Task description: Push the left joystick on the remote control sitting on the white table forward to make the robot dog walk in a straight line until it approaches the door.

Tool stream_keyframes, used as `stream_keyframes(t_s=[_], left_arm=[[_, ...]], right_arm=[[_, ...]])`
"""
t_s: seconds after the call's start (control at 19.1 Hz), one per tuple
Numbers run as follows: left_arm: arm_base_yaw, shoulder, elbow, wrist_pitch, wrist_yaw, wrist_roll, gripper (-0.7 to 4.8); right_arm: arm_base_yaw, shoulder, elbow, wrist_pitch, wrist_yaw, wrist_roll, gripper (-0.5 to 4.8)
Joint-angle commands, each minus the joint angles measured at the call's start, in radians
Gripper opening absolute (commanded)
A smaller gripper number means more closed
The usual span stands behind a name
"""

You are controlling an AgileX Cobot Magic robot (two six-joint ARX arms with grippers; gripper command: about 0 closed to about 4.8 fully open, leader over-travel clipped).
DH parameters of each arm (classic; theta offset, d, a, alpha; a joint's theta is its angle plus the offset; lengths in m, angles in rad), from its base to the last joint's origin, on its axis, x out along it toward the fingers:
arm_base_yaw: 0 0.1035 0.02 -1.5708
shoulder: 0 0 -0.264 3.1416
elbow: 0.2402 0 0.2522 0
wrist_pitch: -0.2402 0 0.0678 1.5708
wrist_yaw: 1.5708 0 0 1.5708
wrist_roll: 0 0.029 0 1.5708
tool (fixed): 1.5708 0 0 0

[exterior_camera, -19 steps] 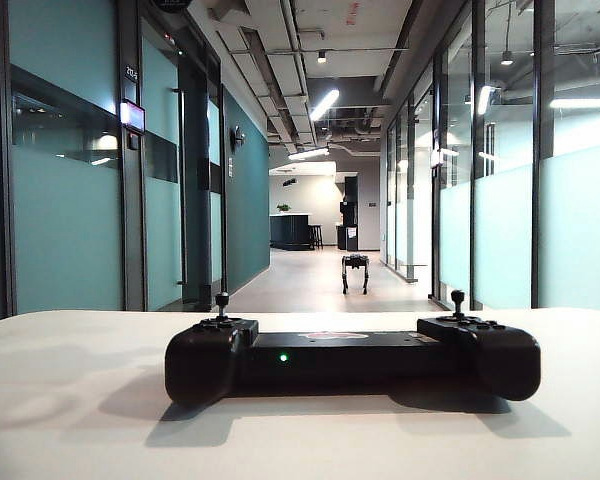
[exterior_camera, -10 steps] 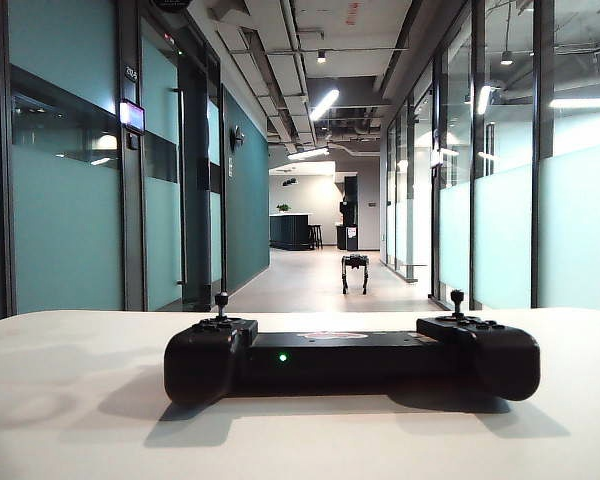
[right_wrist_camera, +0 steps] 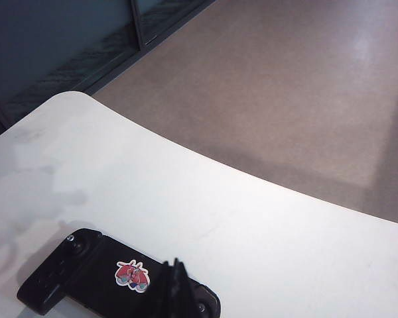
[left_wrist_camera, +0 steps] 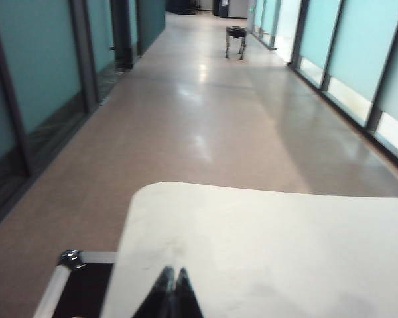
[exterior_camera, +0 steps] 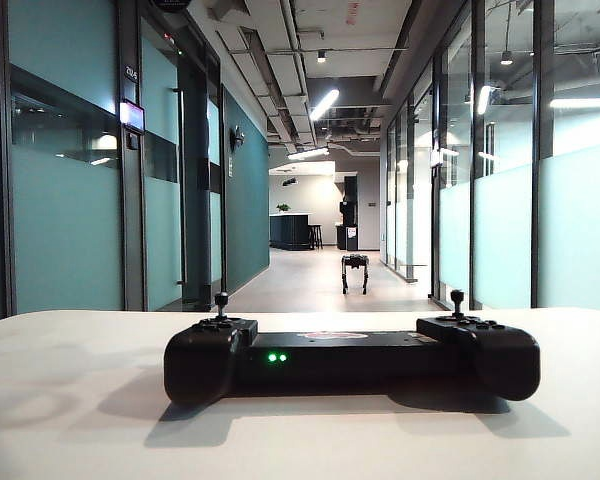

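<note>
1. Since the earlier frame the remote control [exterior_camera: 351,358] has not shifted on the white bench [exterior_camera: 70,420]. Only its indicator changed: two green lights [exterior_camera: 277,357] glow where one did. The robot dog [exterior_camera: 355,271] stands at the same spot.
2. Nearest the remote control, the right claw [right_wrist_camera: 176,286] hangs well above its middle bar, beside a red sticker [right_wrist_camera: 133,275]. Its jaws are pressed together and hold nothing.
3. The left claw [left_wrist_camera: 172,290] hovers over bare bench, also pinched closed and empty. The remote control does not show in its view.
4. The left joystick [exterior_camera: 221,303] stands upright on the controller's left lobe, with neither claw touching it.
5. Far beyond the remote control, the robot dog stands down the corridor floor [left_wrist_camera: 205,112], between the glass walls.
6. The step in hand appears to be the approach: no push has begun. The next move likely calls for a closed claw tip lowered behind the left joystick, then a steady nudge away towards the corridor.
</note>
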Motion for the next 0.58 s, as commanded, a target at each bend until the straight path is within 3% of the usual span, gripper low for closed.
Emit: stream_keyframes(t_s=[0.05,0.16,0.58], left_arm=[[0.026,0.0,0.003,-0.008,0.006,0.016,-0.05],[0.029,0.0,0.003,-0.008,0.001,0.051,-0.05],[0.029,0.0,0.003,-0.014,-0.002,0.051,-0.04]], right_arm=[[0.0,-0.002,0.004,0.018,0.0,-0.003,0.0],[0.0,-0.002,0.004,0.018,0.0,-0.003,0.0],[0.0,-0.002,0.004,0.018,0.0,-0.003,0.0]])
